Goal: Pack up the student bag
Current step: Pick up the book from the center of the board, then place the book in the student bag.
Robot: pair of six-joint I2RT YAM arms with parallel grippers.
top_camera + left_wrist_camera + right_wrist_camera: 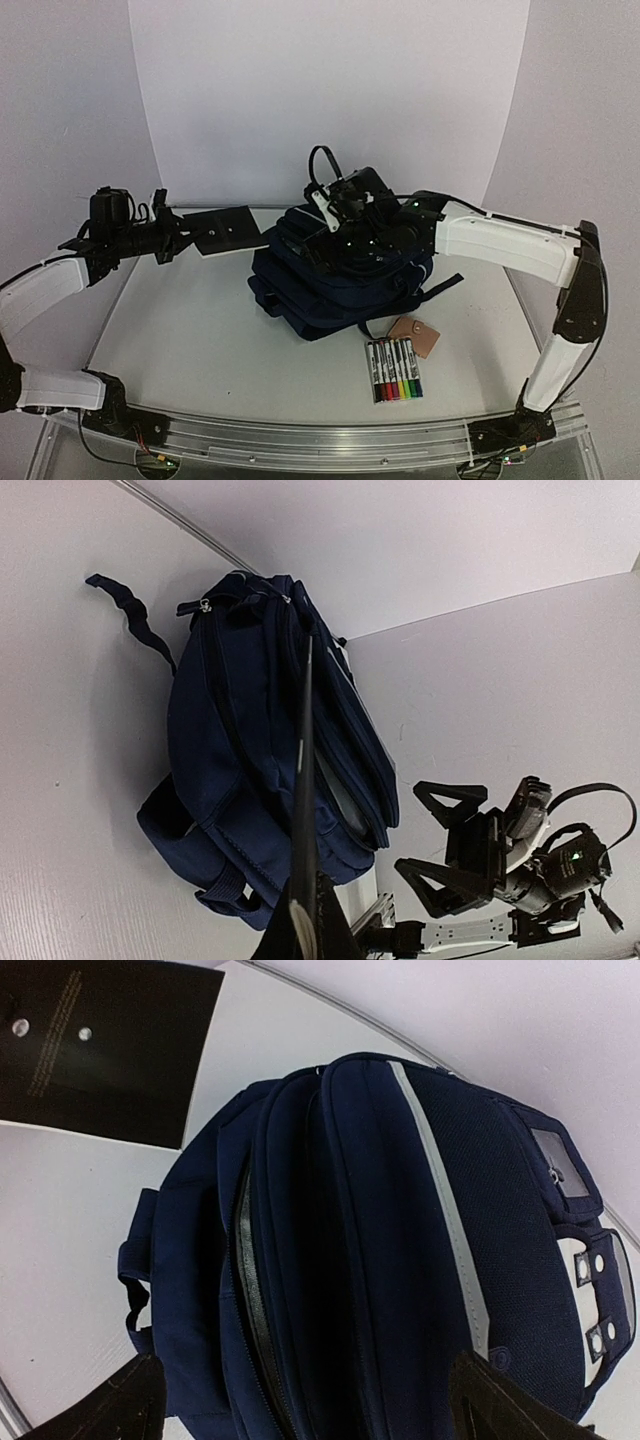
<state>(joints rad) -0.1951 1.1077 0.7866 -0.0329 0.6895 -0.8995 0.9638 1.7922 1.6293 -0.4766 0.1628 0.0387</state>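
left gripper (pixel 183 237) clamps black notebook (pixel 222 230) beside student bag's (pixel 340 280) left edge | right gripper (pixel 310 1412) spread wide above bag | table (pixel 170 330) bare left of bag

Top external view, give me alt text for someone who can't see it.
A navy-blue student bag lies in the middle of a white table, with the right gripper open just above it. The left gripper holds a thin black folder to the bag's left; a set of markers and a tan pouch lie in front.
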